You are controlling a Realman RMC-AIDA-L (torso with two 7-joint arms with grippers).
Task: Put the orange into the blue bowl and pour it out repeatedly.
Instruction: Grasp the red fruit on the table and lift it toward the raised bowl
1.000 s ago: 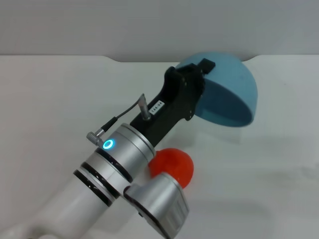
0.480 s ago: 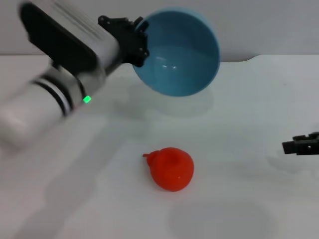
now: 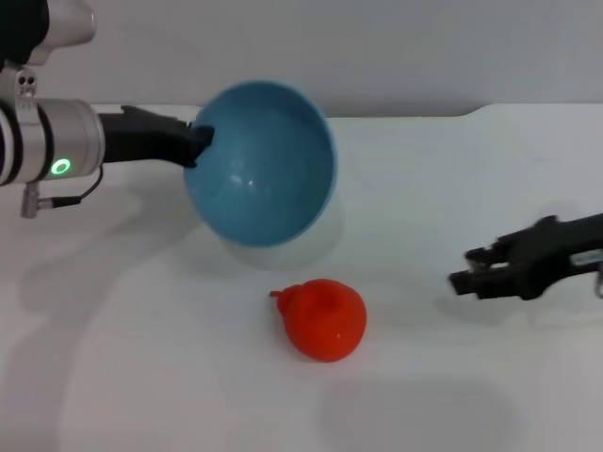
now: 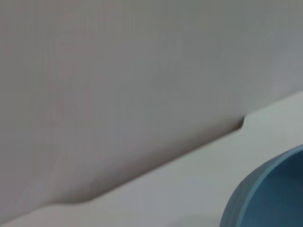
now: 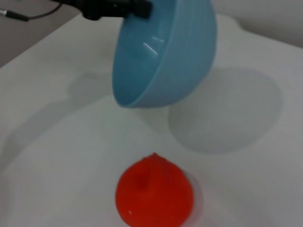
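The left end effector (image 3: 200, 141) gripped the blue bowl (image 3: 261, 162) by its left rim, holding it tilted above the white tabletop (image 3: 141, 358), far of the orange (image 3: 322, 318). The orange lay on the tabletop, apart from the bowl. The right end effector (image 3: 468, 271) hovered at right; its fingers were partly parted.

The head view looks forward and down over the white table (image 3: 141, 377), taking in both arms. The left wrist view sits close behind the left gripper (image 3: 200, 139), facing the back wall past the blue bowl (image 4: 270, 194). The right wrist view looks low across the table, sharing the bowl and the orange (image 5: 154, 196) with the head view.
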